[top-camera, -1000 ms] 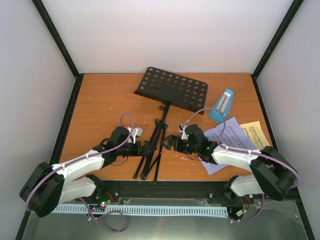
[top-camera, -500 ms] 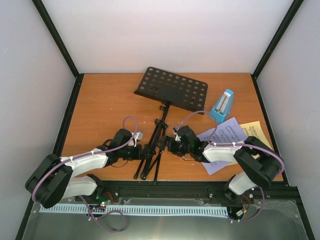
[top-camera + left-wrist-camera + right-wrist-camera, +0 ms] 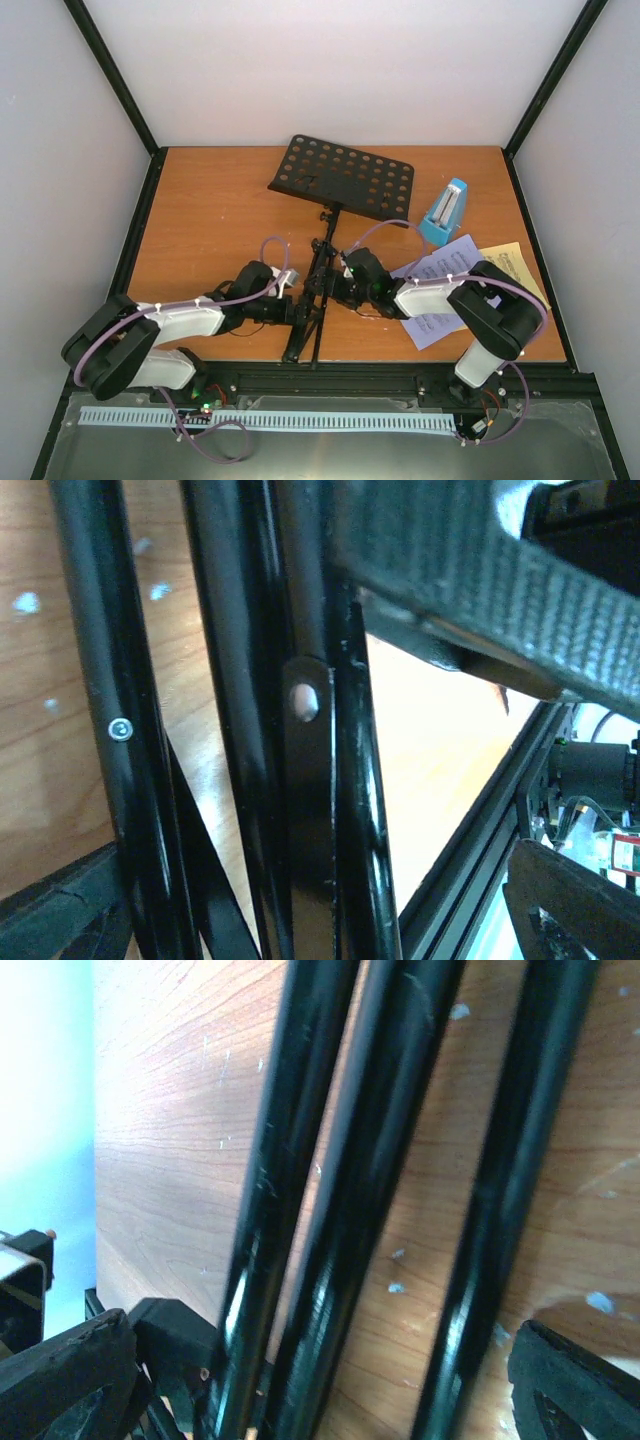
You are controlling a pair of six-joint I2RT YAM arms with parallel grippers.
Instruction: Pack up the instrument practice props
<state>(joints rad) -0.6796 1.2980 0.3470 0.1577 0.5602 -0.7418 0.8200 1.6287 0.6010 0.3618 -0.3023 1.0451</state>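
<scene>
On the bench (image 3: 200, 220) the music stand (image 3: 324, 240) lies flat. Its folded legs (image 3: 305, 335) run between the left tool (image 3: 300, 312) and the right tool (image 3: 334, 288): the left tool sits on their left, the right tool on their right and a little farther from the arm bases. In the right wrist view the legs pass between the fingers (image 3: 570, 1380). The stand's desk (image 3: 343, 178) lies beyond both tools, toward the bench's far edge. The metronome (image 3: 444, 212) stands beyond and to the right of the right tool, just beside the desk's right corner. The sheet-music pages (image 3: 452, 268) lie to the right of the right tool, partly under its arm and nearer than the metronome.
</scene>
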